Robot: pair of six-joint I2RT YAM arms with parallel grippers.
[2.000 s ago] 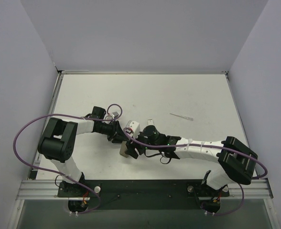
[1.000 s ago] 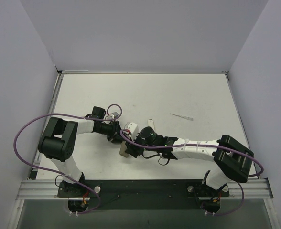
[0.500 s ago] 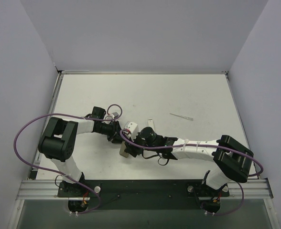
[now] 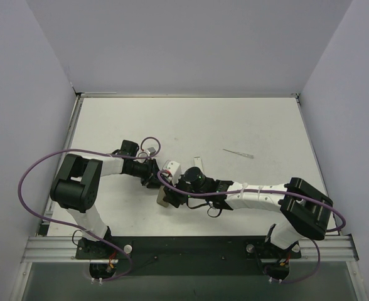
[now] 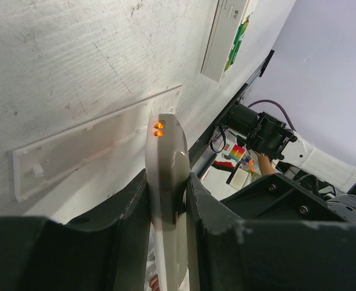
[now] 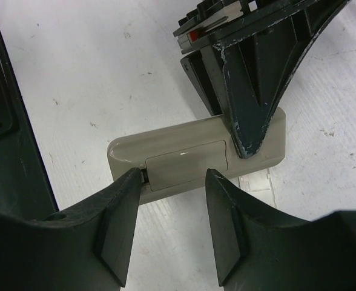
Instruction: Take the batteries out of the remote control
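Note:
The remote control [image 6: 190,154], a tan bar, is held up above the table by my left gripper with its closed back cover facing the right wrist camera. My left gripper [image 5: 167,182] is shut on one end of it, one dark finger [image 6: 250,91] crossing that end. My right gripper [image 6: 174,176] is open and straddles the other end. Its left fingertip [image 6: 134,177] sits at the notch at the cover's edge, its right fingertip [image 6: 215,179] just below the cover. In the top view the remote [image 4: 163,199] lies between both grippers. The batteries are hidden behind the cover.
A thin white strip [image 5: 93,145] lies flat on the table right beside the remote. A thin stick [image 4: 238,153] lies farther back. The black rail [image 4: 191,248] runs along the table's near edge.
The right arm slid a little left toward the remote at the start. Over the last half second nothing visibly moves, and the left gripper keeps its hold.

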